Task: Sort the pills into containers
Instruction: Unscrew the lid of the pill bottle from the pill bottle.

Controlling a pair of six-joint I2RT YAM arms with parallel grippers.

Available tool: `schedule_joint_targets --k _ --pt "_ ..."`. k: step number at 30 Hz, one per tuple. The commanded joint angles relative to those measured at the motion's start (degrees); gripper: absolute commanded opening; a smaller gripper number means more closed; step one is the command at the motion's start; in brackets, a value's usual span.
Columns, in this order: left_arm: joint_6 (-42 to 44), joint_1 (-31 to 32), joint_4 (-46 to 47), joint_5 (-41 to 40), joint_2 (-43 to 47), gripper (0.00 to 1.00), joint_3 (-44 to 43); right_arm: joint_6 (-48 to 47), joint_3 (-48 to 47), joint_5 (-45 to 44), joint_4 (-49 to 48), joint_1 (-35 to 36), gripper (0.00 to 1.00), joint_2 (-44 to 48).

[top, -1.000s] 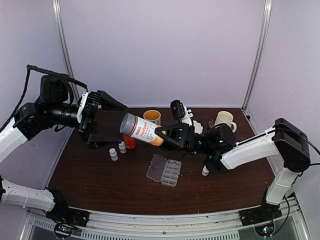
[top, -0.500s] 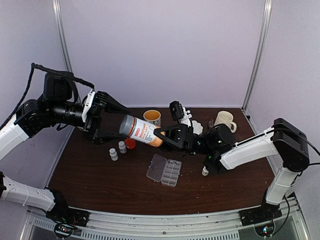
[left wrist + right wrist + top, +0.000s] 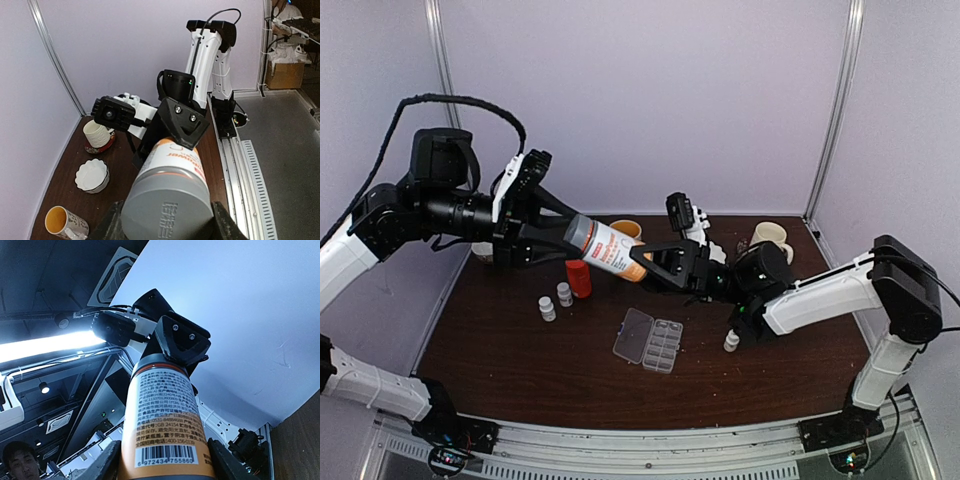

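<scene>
Left claw (image 3: 568, 236) has advanced and closed, now pinching the grey cap (image 3: 167, 207) of the bottle (image 3: 610, 250); right claw (image 3: 648, 262) pinches its orange body, tilted above the surface (image 3: 520, 350).

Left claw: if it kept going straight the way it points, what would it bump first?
The left claw would meet the grey cap of the orange bottle, which sits between its fingers; whether they touch is unclear. Beyond, the right claw holds the bottle's other end.

The clear compartmented organizer box (image 3: 663, 347) lies flat, its transparent lid (image 3: 632, 335) swung open leftward.
</scene>
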State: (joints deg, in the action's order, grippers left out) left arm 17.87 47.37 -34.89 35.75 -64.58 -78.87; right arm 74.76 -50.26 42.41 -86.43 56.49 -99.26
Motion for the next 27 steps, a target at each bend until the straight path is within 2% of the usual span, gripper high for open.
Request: schedule_joint_targets --k 1,5,6,7,10,16,21,24,27 --pt "-18.2 0.2 2.0 -5.4 -2.4 0.08 -5.9 -8.0 -1.3 1.6 8.4 0.3 0.00 3.4" --pt "-32.8 0.2 -3.4 -6.5 -5.8 0.06 -11.6 -14.8 -1.3 1.3 14.5 0.3 0.00 5.7" --pt "-36.3 0.2 -4.2 -6.2 -6.6 0.03 -12.9 -16.5 -1.3 1.1 15.7 0.3 0.00 6.1" --pt "-40.2 0.2 -4.6 -5.5 -7.4 0.00 -13.8 -18.5 -1.3 0.8 17.2 0.3 0.00 6.6" --pt "-51.6 0.1 -4.0 -4.2 -8.7 0.00 -15.0 -24.0 -1.2 -0.7 21.2 0.3 0.00 8.0" --pt "-70.5 -0.2 4.8 3.3 -9.8 0.00 -12.3 -34.2 0.2 -5.1 27.7 0.3 0.00 12.2" --pt "-85.2 -1.3 14.8 7.6 -8.0 0.00 -6.0 -42.4 0.5 -7.2 35.3 0.4 0.00 15.5" --pt "-90.1 -1.8 17.3 9.6 -7.6 0.00 -3.8 -45.5 0.6 -7.6 38.6 0.4 0.00 16.6" --pt "-88.2 -2.1 12.3 9.5 -8.1 0.00 -6.2 -46.3 1.0 -7.9 38.8 0.4 0.00 16.9"
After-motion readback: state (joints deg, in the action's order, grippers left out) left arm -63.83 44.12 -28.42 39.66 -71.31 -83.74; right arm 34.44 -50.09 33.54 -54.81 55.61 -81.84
